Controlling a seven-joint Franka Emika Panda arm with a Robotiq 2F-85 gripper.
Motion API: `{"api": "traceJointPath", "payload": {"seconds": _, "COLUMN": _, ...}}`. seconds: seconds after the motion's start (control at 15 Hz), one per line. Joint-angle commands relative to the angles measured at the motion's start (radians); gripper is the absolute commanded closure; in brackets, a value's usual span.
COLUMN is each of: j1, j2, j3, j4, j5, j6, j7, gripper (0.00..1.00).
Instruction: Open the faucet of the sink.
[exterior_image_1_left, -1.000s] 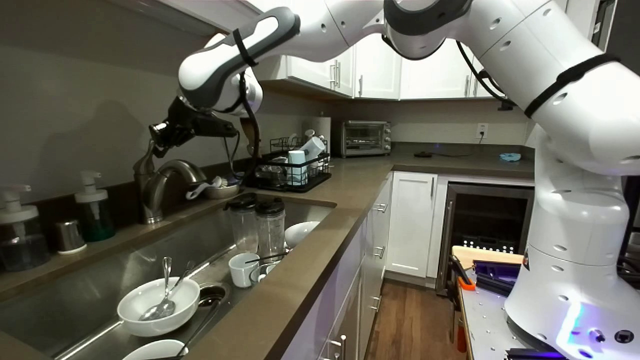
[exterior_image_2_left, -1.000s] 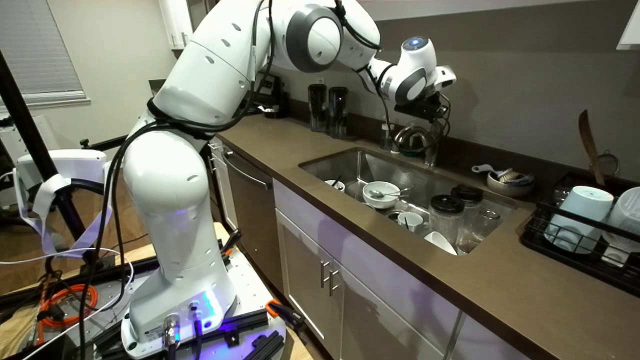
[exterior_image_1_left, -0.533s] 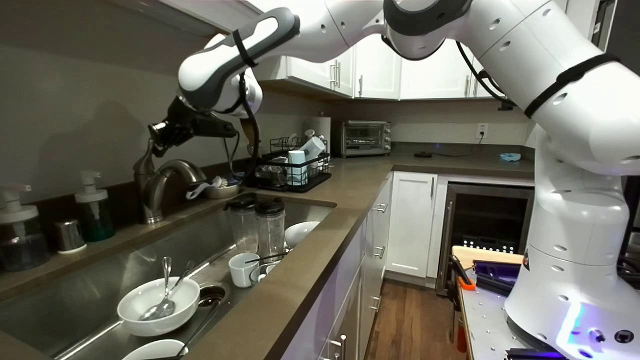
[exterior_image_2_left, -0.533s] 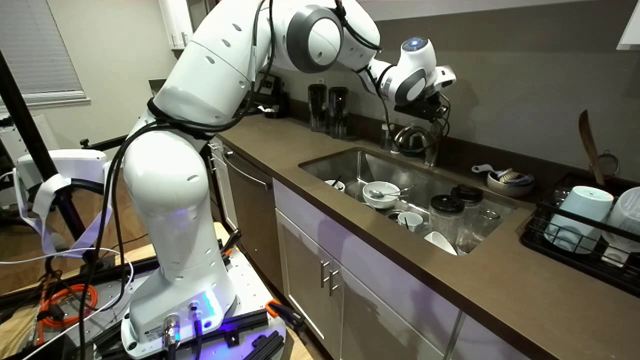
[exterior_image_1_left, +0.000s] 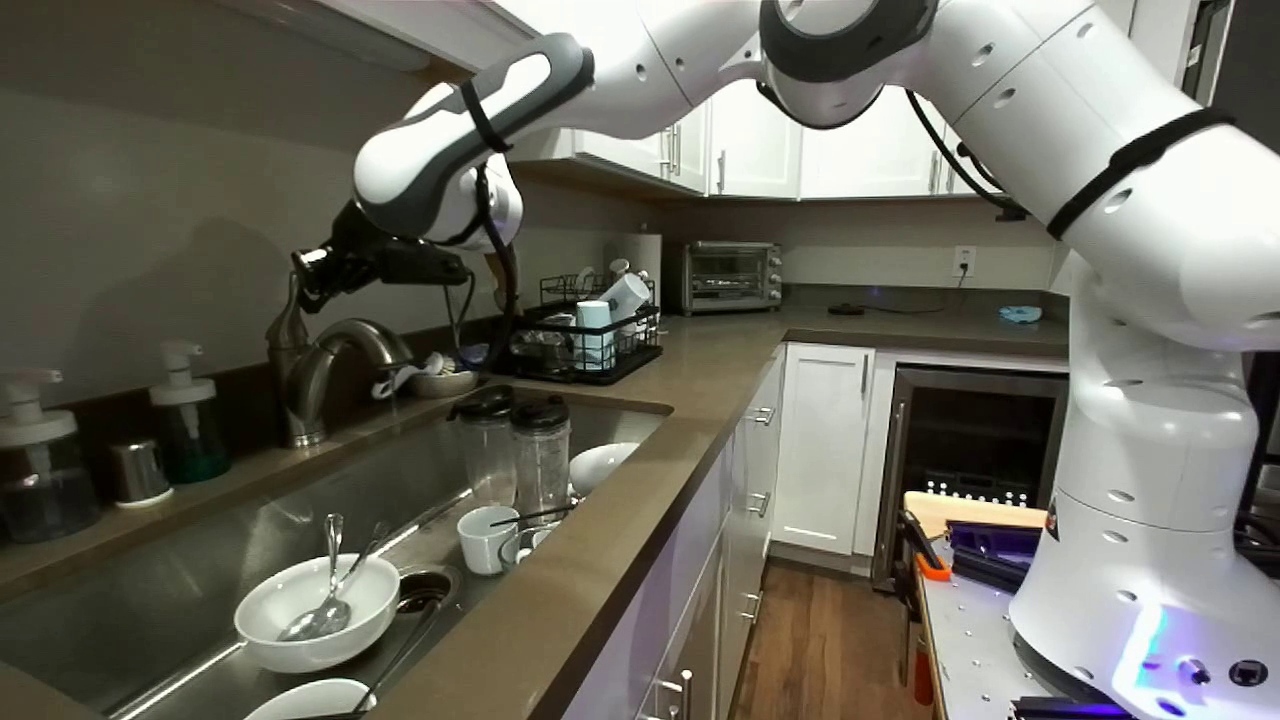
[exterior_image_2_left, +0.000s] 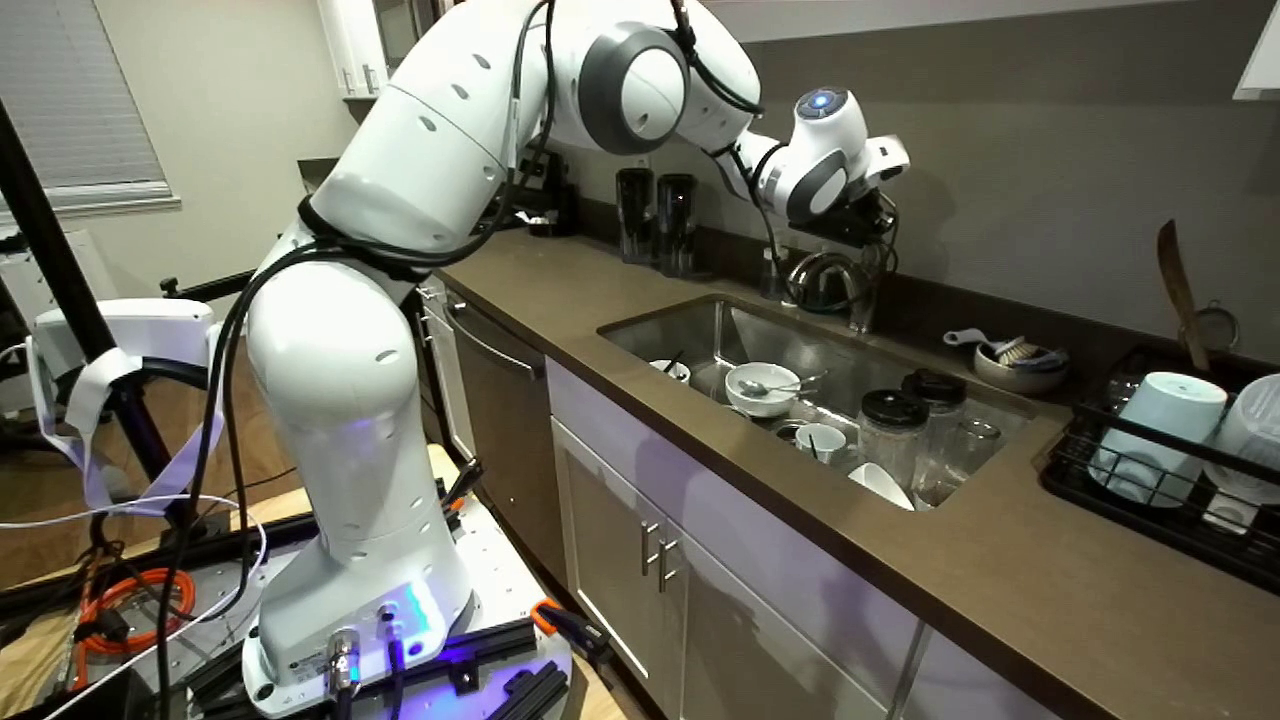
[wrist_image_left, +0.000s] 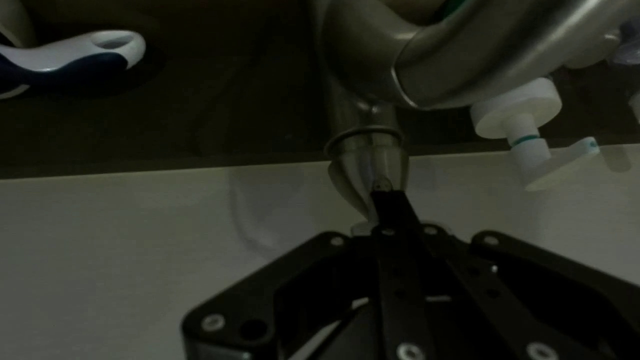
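Note:
The brushed metal faucet (exterior_image_1_left: 310, 380) stands at the back of the sink (exterior_image_1_left: 190, 560). It also shows in an exterior view (exterior_image_2_left: 861, 305). Its lever handle (exterior_image_1_left: 287, 328) points up from the top of the body, near the wall. My gripper (exterior_image_1_left: 308, 285) is at the tip of the lever. In the wrist view the gripper's fingertips (wrist_image_left: 391, 200) are together and overlap the tapered lever (wrist_image_left: 369, 167); part of the lever shows to their left. Whether they touch or pinch it cannot be told. The lever's tip is partly hidden. A thin stream of water is starting to run from the spout.
Soap dispensers (exterior_image_1_left: 185, 410) stand beside the faucet. A white bowl with spoons (exterior_image_1_left: 318, 615), a mug (exterior_image_1_left: 483, 540) and lidded clear cups (exterior_image_1_left: 540, 460) are in the sink. A black dish rack (exterior_image_1_left: 600, 370) stands beyond. The wall (exterior_image_1_left: 130, 200) is close behind the lever.
The arm's wrist has dropped and the gripper has shifted slightly. The lever's tip looks slightly more upright.

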Motion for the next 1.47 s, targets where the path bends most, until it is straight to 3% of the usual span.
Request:
{"api": "traceJointPath", "payload": {"seconds": 0.0, "j1": 0.015, "j2": 0.020, "j3": -0.011, "j4": 0.032, "j5": -0.020, "j6": 0.105, "j7": 0.047, "gripper": 0.97}}
{"api": "traceJointPath", "payload": {"seconds": 0.87, "j1": 0.061, "j2": 0.003, "j3": -0.069, "j4": -0.009, "j5": -0.026, "j6": 0.353, "j7": 0.108, "gripper": 0.97}}
{"api": "traceJointPath", "payload": {"seconds": 1.4, "j1": 0.075, "j2": -0.007, "j3": -0.106, "j4": -0.032, "j5": -0.014, "j6": 0.427, "j7": 0.133, "gripper": 0.97}}
